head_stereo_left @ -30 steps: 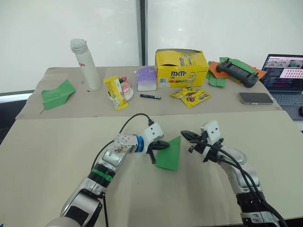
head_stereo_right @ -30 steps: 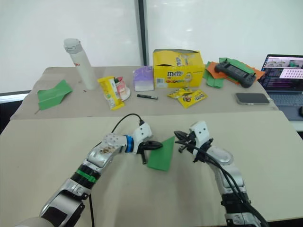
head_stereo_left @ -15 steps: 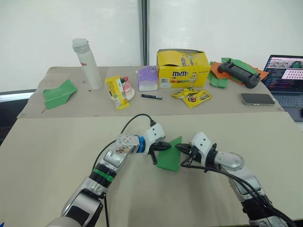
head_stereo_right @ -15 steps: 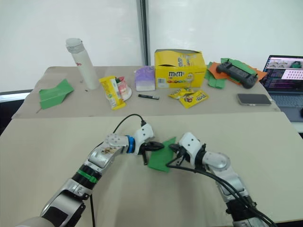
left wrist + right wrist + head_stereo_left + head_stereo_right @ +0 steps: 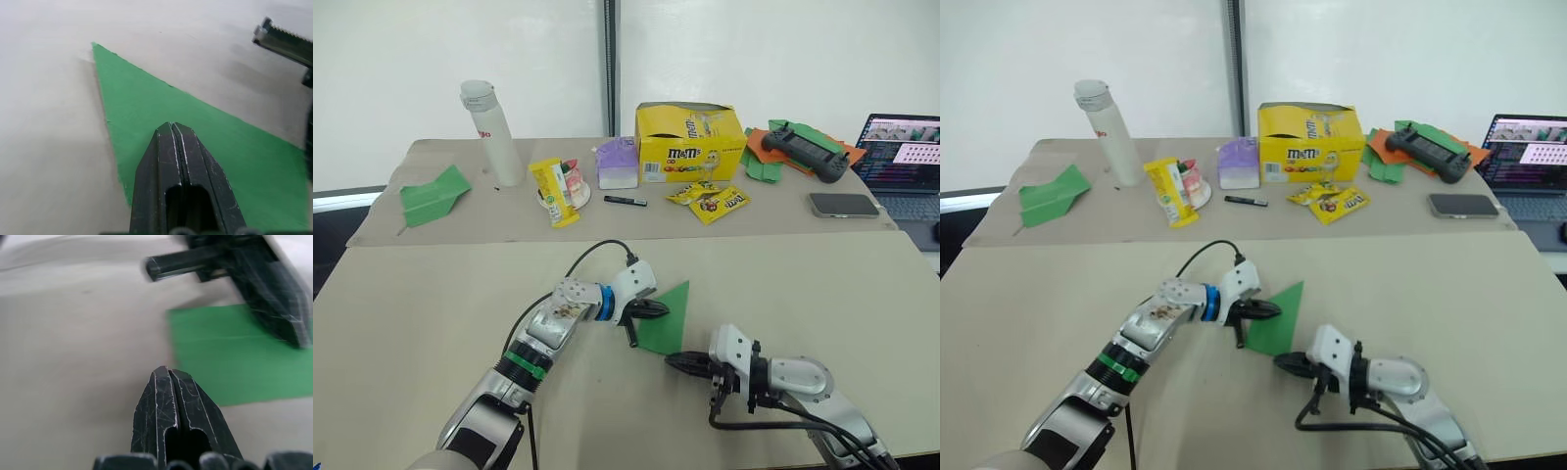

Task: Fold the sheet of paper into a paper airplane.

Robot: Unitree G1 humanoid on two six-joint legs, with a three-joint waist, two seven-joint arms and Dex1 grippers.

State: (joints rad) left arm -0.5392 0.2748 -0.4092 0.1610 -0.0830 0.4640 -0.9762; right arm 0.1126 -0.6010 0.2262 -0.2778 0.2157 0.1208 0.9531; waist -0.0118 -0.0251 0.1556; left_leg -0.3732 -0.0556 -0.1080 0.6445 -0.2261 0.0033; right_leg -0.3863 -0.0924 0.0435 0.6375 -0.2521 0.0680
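- The left pincer (image 5: 649, 309), fingers pressed together, rests on the sheet of paper (image 5: 668, 321), a folded green wedge on the desk (image 5: 431, 323).
- The right pincer (image 5: 677, 363), fingers together, sits just near of the paper.

A broad beige matte tabletop (image 5: 431, 323) fills the near scene, with a second beige table (image 5: 460, 220) butted against its far edge. Behind stands a plain white wall (image 5: 421, 69), split by a dark vertical post (image 5: 610, 59).
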